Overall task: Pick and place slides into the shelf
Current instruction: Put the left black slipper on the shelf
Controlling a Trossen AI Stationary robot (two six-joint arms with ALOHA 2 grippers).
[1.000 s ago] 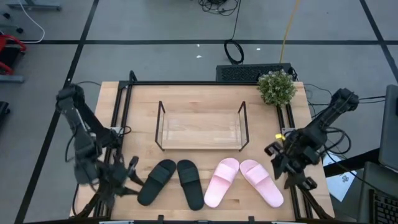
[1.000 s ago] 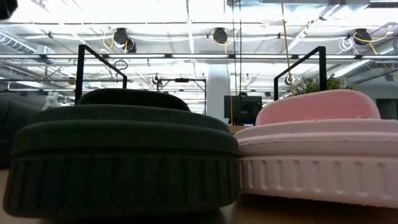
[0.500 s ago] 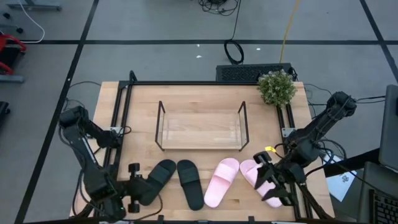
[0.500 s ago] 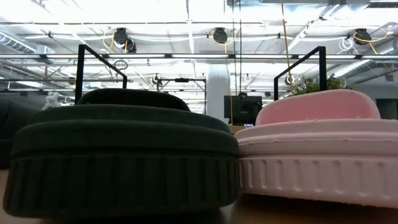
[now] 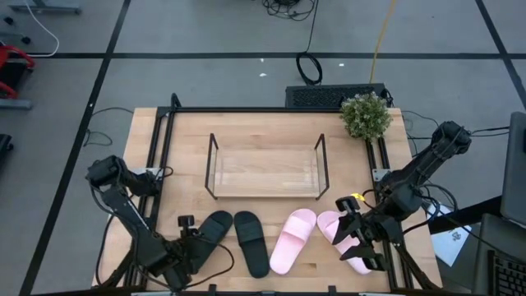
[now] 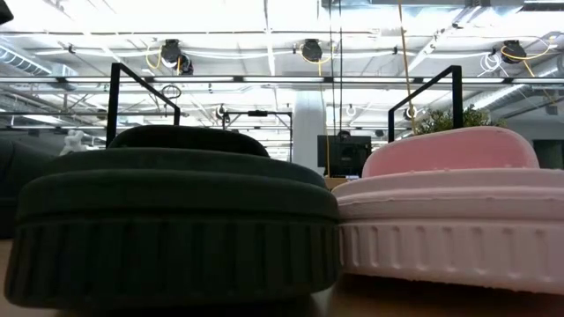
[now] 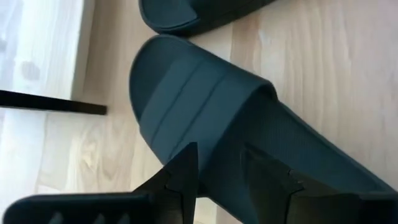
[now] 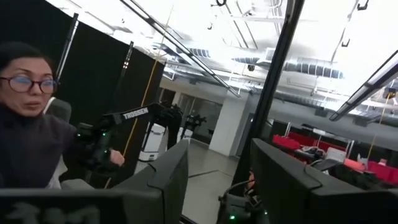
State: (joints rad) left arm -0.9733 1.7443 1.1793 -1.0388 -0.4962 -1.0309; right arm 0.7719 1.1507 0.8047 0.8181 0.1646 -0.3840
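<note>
Wooden table: black slide heel hidden behind left hand.

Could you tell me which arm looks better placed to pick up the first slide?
Probably the left. The left gripper points down at the outer black slide, fingers open over it. The right gripper is beside the outer pink slide, but its wrist camera faces the room.

left arm reaches low at the table's near edge, right arm is held higher, left gripper and right gripper fingers parted.
</note>
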